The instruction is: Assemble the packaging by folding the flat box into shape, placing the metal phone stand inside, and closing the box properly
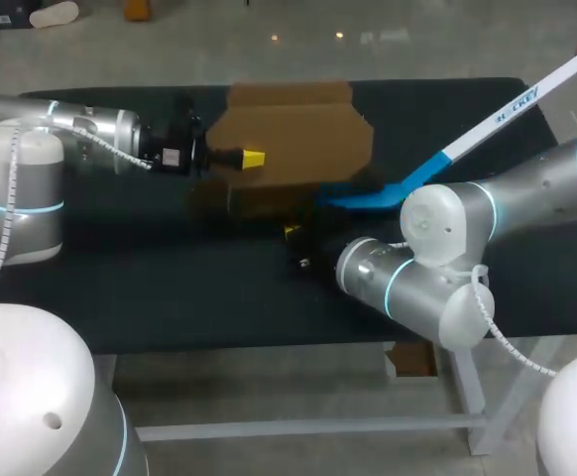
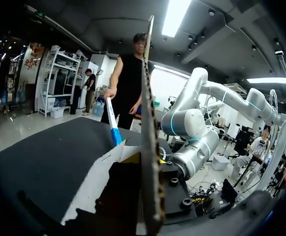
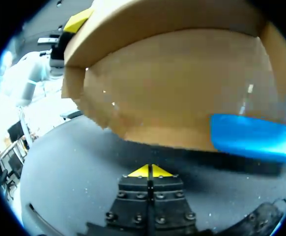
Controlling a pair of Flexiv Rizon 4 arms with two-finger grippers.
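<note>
The brown cardboard box (image 1: 288,139) lies partly folded at the back middle of the black table (image 1: 170,297). My left gripper (image 1: 252,158) is shut on its left panel, which stands edge-on as a cardboard wall (image 2: 150,147) in the left wrist view. One yellow fingertip (image 3: 78,20) shows at the box's upper edge. My right gripper (image 3: 150,171) is shut and empty, low over the table just in front of the box (image 3: 182,83); in the head view it sits at the box's near side (image 1: 291,233). No phone stand is in view.
A person at the far right holds a long white and blue stick (image 1: 398,183) whose blue end presses against the box's right near corner (image 3: 251,135). My right arm (image 2: 187,123) crosses the table's right half.
</note>
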